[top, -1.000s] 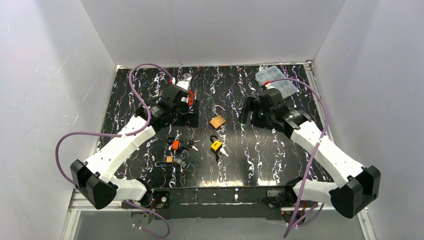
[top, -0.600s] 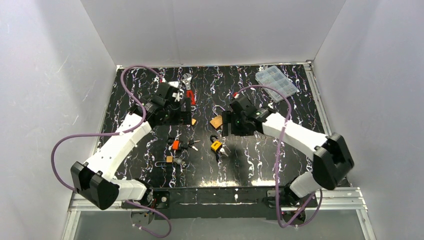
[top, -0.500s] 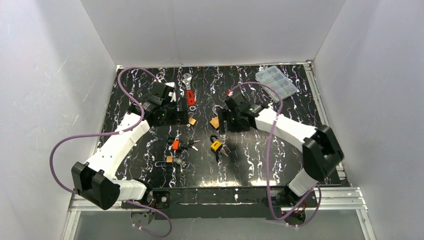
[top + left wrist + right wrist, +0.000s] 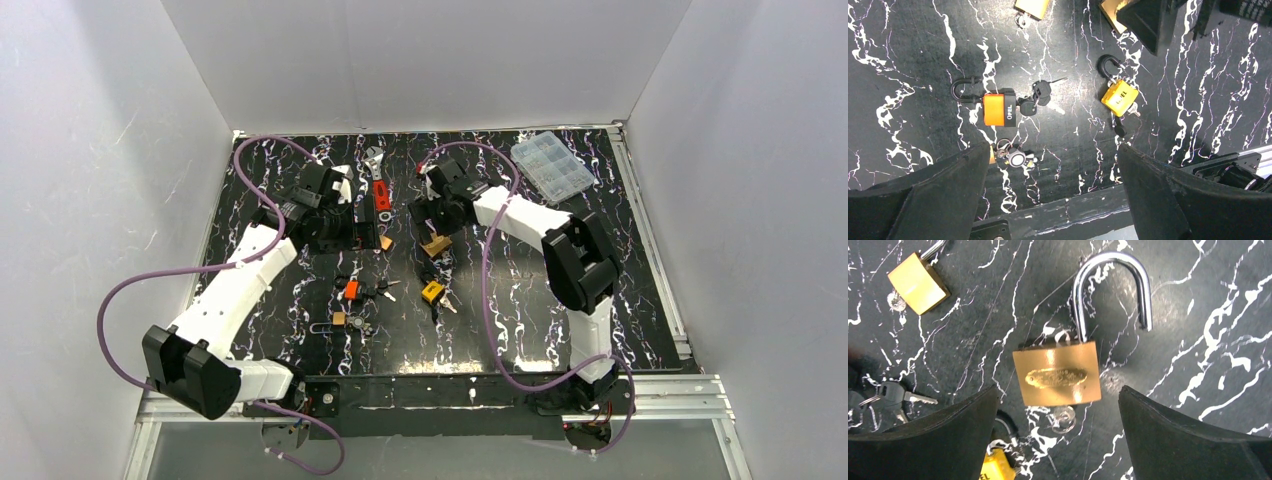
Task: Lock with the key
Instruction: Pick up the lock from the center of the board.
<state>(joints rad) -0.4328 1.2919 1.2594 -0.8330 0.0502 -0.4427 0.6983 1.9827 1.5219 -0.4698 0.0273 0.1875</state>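
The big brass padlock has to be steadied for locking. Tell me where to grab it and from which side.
Grip the brass padlock by its body, across the two bare side edges, coming straight down. It lies flat; the open shackle takes one end and the key the other.

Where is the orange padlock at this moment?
In the top view, the orange padlock lies left of centre, black-headed keys beside it and the yellow padlock to its right.
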